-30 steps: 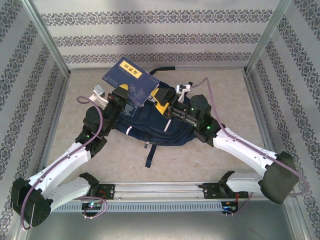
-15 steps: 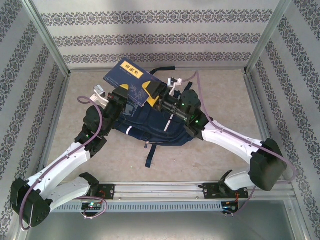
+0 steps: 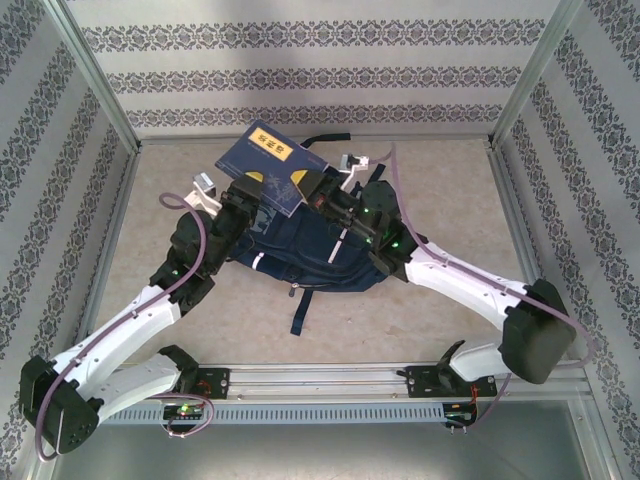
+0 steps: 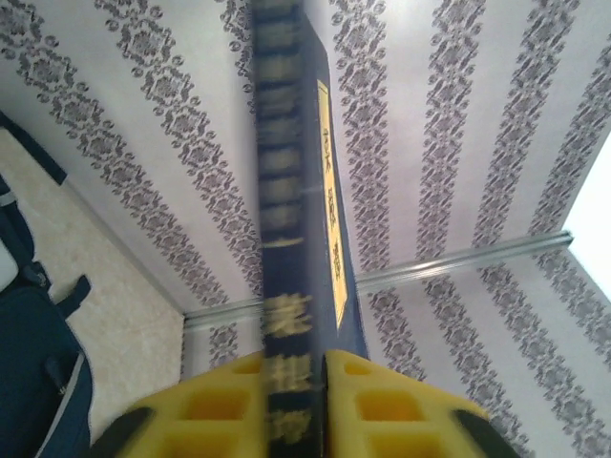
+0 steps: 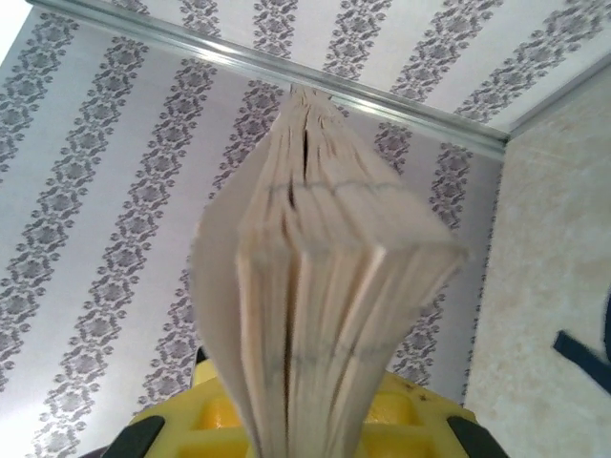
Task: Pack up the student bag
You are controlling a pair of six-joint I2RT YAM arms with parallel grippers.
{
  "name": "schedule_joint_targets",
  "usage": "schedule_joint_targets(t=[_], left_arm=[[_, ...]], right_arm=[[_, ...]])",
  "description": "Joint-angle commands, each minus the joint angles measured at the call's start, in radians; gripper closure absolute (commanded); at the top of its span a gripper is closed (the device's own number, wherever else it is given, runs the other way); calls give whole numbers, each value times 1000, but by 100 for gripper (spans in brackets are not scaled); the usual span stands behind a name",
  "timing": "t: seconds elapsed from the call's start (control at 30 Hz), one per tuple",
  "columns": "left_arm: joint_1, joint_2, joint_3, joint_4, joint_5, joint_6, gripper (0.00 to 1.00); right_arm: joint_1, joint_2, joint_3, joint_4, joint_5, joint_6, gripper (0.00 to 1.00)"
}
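Observation:
The student bag, a navy-blue backpack, lies flat mid-table under both wrists. Above its far end a navy book with a yellow label is held tilted. My left gripper is shut on the book's near left edge. In the left wrist view the spine runs up between the yellow fingers of the left gripper, and the bag lies at the lower left. My right gripper is shut on the book's right side. Its wrist view has the fanned page edges of the book clamped in the right gripper.
The workspace is walled with patterned paper and metal rails. A dark strap trails from the bag toward the near edge, and a black handle loop lies behind the bag. Bare beige tabletop lies to the left and right.
My right gripper moved slightly farther back beside the book and closed on its page side. The book shifted slightly right and nearer while the left gripper kept its hold.

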Motion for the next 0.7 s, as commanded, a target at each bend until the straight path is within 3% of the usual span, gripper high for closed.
schedule_joint_targets(t=[0.0, 0.1, 0.33, 0.53, 0.67], left_arm=[[-16, 21, 61, -123, 70, 102, 40], [-16, 75, 161, -309, 130, 255, 30], [-21, 429, 478, -655, 307, 627, 29], [-28, 816, 815, -895, 520, 848, 35], [-58, 986, 967, -973, 576, 911, 39]], right_arm=[[-70, -87, -58, -15, 55, -76, 100], [-147, -207, -100, -191, 60, -148, 100], [-307, -556, -137, -743, 226, -428, 100], [-453, -770, -223, -942, 220, -510, 100], [-514, -830, -254, -1005, 182, -536, 100]])
